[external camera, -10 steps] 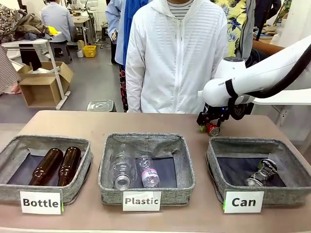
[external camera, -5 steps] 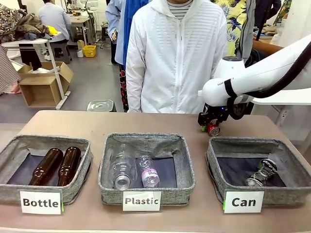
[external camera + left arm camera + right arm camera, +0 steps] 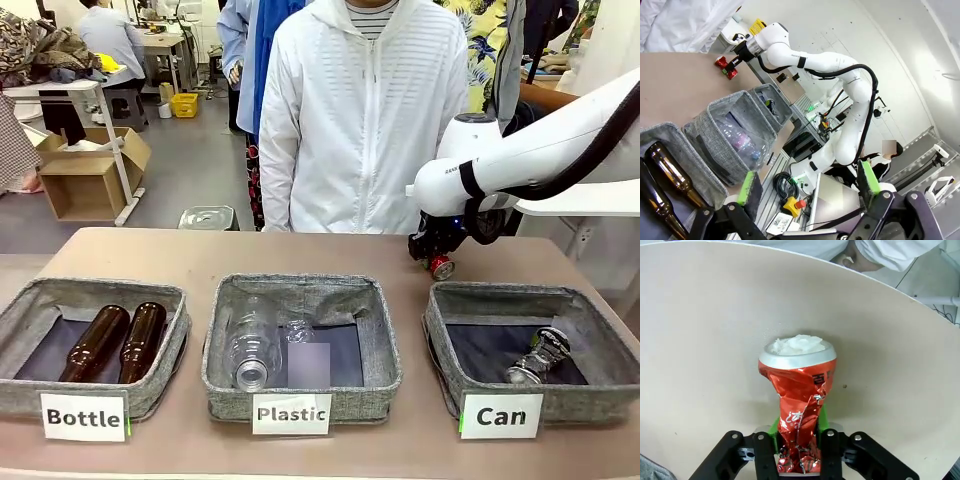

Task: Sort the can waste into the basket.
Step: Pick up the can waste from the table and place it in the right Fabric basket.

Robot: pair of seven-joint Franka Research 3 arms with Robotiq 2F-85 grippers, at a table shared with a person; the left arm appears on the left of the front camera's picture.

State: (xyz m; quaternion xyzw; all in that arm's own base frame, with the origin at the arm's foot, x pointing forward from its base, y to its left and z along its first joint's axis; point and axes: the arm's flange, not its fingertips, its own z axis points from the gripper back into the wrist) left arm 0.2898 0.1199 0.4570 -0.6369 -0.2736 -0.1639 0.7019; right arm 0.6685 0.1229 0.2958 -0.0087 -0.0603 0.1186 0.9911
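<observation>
- Right wrist view: the right end effector [image 3: 799, 452] has just squeezed the crushed red can [image 3: 799, 405].
- It is still down at the desk [image 3: 300, 255]; the "Can" basket [image 3: 450, 330] comes next.
- Left end effector [image 3: 807, 187] is wide and holds nothing.

Crumpled glossy red metal can [image 3: 801, 410], matt smooth tan table [image 3: 700, 340], rough grey fabric basket [image 3: 445, 335]

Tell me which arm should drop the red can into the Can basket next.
Right. Its tool is already shut on the crushed red metal can, beside the grey fabric basket labelled Can. The left tool hangs open off to the side.
</observation>
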